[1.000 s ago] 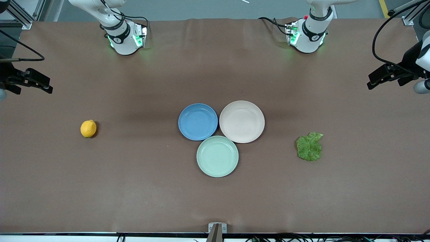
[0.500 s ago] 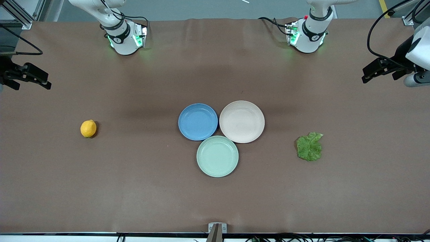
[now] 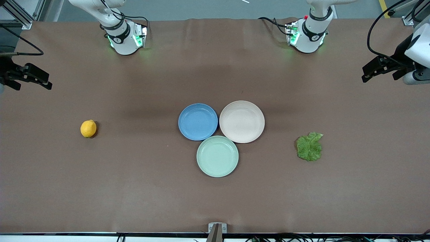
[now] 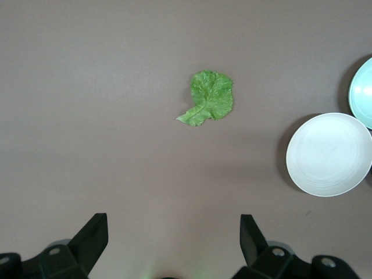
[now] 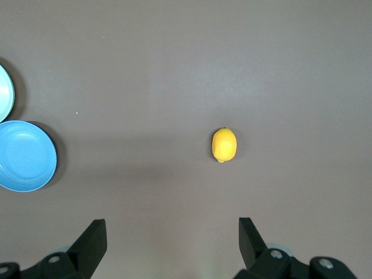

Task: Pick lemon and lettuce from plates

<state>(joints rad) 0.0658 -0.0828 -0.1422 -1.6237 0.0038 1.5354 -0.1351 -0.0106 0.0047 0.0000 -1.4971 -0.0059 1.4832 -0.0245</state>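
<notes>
Lemon first: our small round yellow lemon [image 3: 88,128] sits on the brown table [image 3: 134,188], not on a plate, toward the right arm's end. Our crinkly green lettuce leaf [image 3: 309,147] lies flat toward the left arm's end. We see nothing on the blue plate [image 3: 198,121], the cream plate [image 3: 242,121] or the mint-green plate [image 3: 217,156]. Our right gripper [image 5: 168,244] and left gripper [image 4: 173,241] both hang wide open, holding nothing. Both foods already lie off the plates, so we name no next move.

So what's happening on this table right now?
Nothing is being handled. The lemon and the lettuce leaf lie on the bare table, one toward each end, with three empty plates clustered between them. The left gripper and right gripper both hang open above the table's ends.
</notes>
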